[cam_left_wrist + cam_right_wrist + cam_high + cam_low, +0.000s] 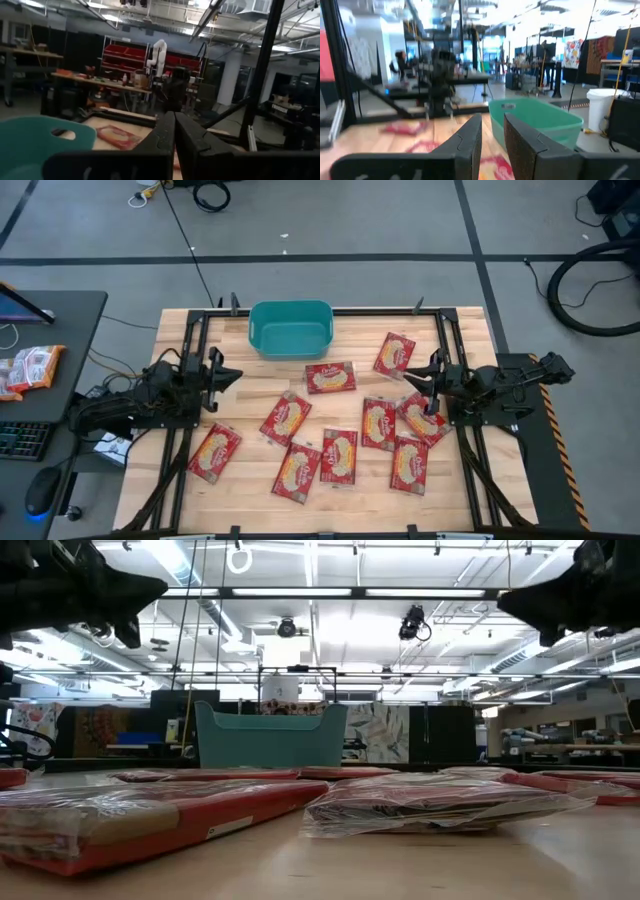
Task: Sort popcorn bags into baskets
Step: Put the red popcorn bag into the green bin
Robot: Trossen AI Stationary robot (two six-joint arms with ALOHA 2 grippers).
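We note a pale wood-plank counter (250, 490) with a dark metal frame around its edges. The teal basket (290, 328), smooth moulded plastic with rounded corners and a rolled rim, sits at the far middle of the counter and is empty as seen from above; in the low view its side wall (270, 736) stands upright behind the packets. The popcorn bags (330, 377) lie flat and scattered across the counter's middle and right, nine by our count, each a red rectangle with a cream-yellow centre. One lies just in front of the basket, another (394, 354) off to its right, and one (214, 452) apart toward the left. Near the low camera their clear wrap looks crinkled and glossy (430, 805). The left gripper (222, 372) hangs above the counter's left side, its dark fingers pressed together, holding nothing. The right gripper (420, 376) hangs above the right-hand cluster of bags, its fingers (470, 137) standing a narrow gap apart, empty. Orange-white packets (28, 368) rest on the dark side desk at the left.
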